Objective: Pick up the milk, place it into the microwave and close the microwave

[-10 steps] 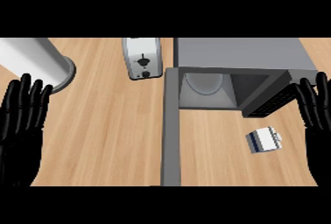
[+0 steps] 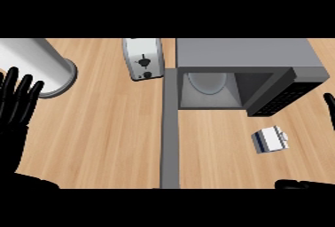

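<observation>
Pale wood grain runs across the counter [image 2: 111, 133], broken by a grey strip [image 2: 169, 133] that runs from the microwave's front corner down to the lower edge. The grey microwave [image 2: 242, 55] stands at the upper right with its door [image 2: 278, 95] swung open, showing a pale round turntable [image 2: 208, 82] inside. Left of it stands a silver toaster [image 2: 142, 58], and a white cylinder [image 2: 33, 66] rises at the far left. The milk [image 2: 270, 140], a small white carton with a dark stripe, lies on the wood just below the microwave's control panel. The left hand [image 2: 16, 106] shows at the left edge, fingers straight and spread, holding nothing. Only a sliver of the right hand [image 2: 330, 104] shows at the right edge; whether it is open I cannot tell.
</observation>
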